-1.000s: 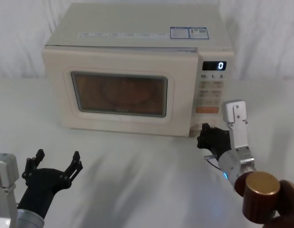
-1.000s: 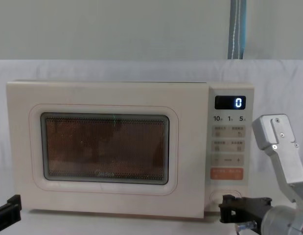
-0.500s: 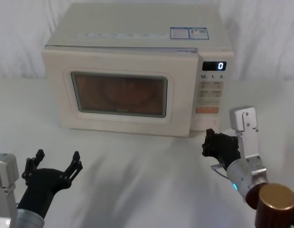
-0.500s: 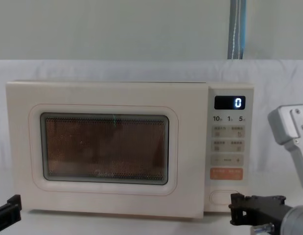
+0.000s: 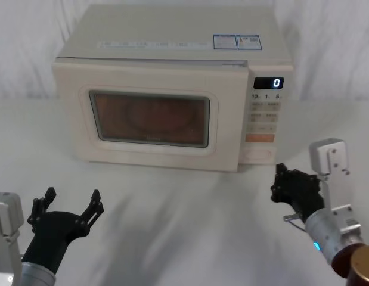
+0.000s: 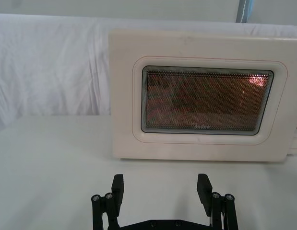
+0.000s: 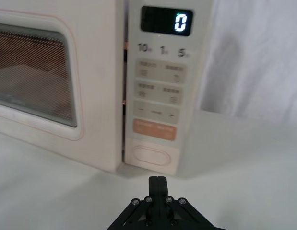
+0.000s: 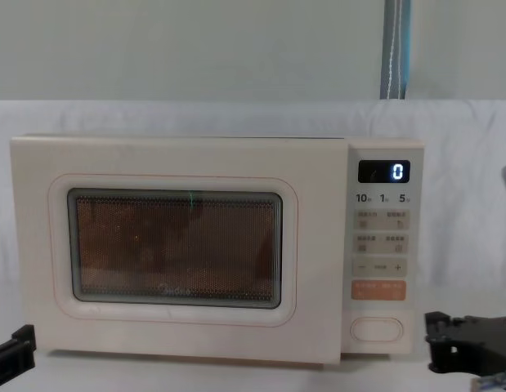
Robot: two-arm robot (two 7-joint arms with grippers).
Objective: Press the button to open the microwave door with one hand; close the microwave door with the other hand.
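My right hand is clenched, empty, near the button; my left hand rests wide open.

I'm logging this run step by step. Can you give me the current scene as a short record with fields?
microwave door: ajar, thin gap at its right edge beside the control panel
button: untouched now
display: reads 0
right gripper: shut, on the table's right, apart from the microwave
left gripper: open, low at front left, facing the door
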